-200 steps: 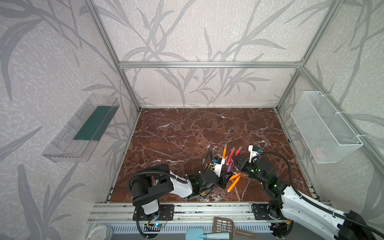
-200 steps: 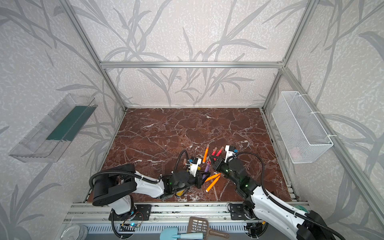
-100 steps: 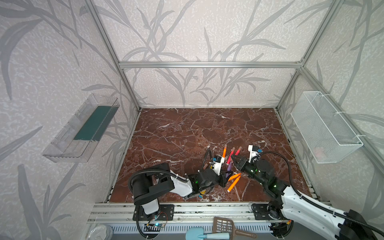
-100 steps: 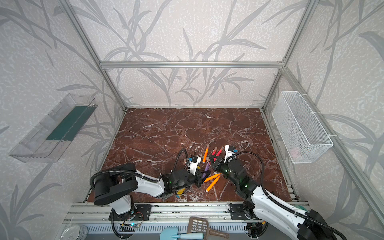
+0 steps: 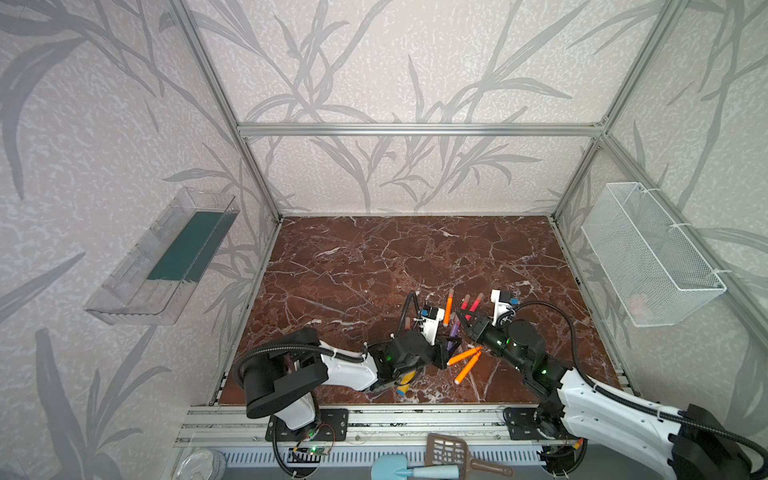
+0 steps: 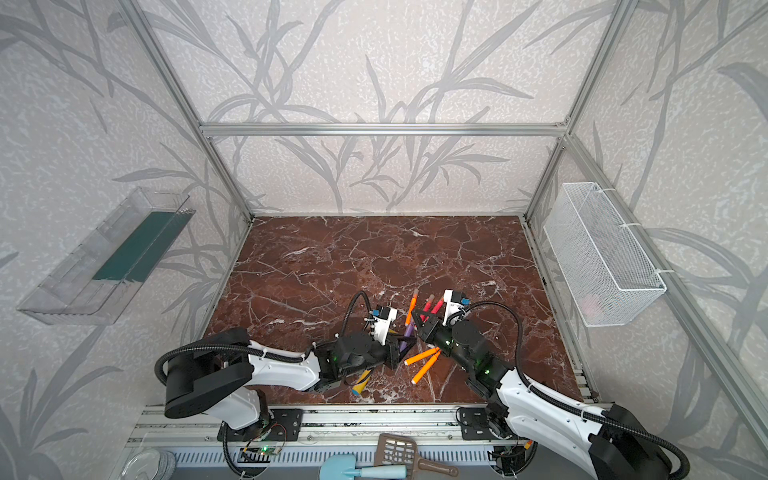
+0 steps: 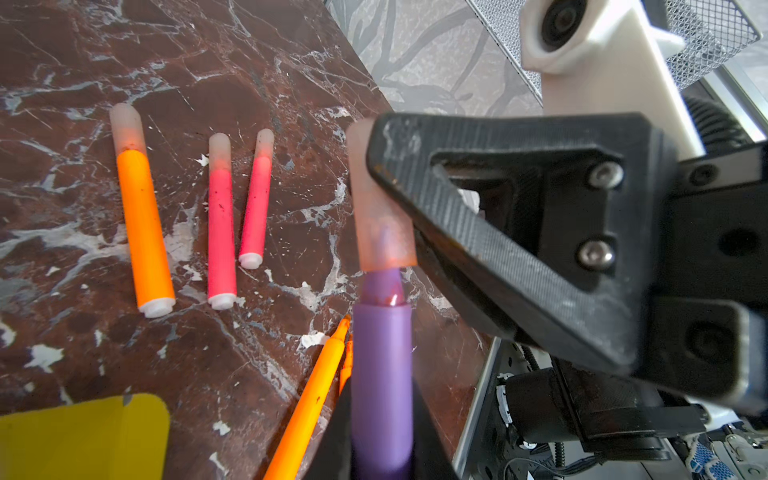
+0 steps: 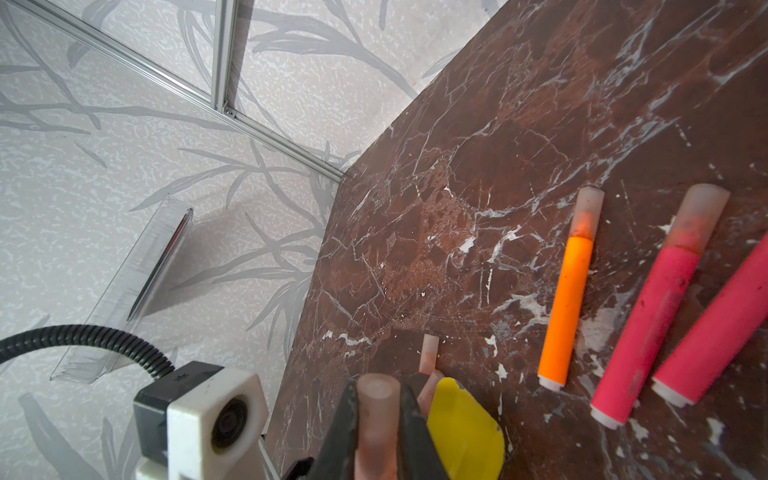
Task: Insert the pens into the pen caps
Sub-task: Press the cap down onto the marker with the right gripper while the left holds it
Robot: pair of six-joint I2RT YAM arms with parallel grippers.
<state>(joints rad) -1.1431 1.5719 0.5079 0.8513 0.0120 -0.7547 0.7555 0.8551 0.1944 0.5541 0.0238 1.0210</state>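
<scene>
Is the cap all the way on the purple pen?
Not fully. The purple pen has its tip inside the cap, but its tapered neck shows bare between cap and barrel.

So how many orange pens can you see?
3. One capped orange marker pen lies beside two pink pens; two uncapped orange pens lie together between the robot arms. More could hide under them.
</scene>
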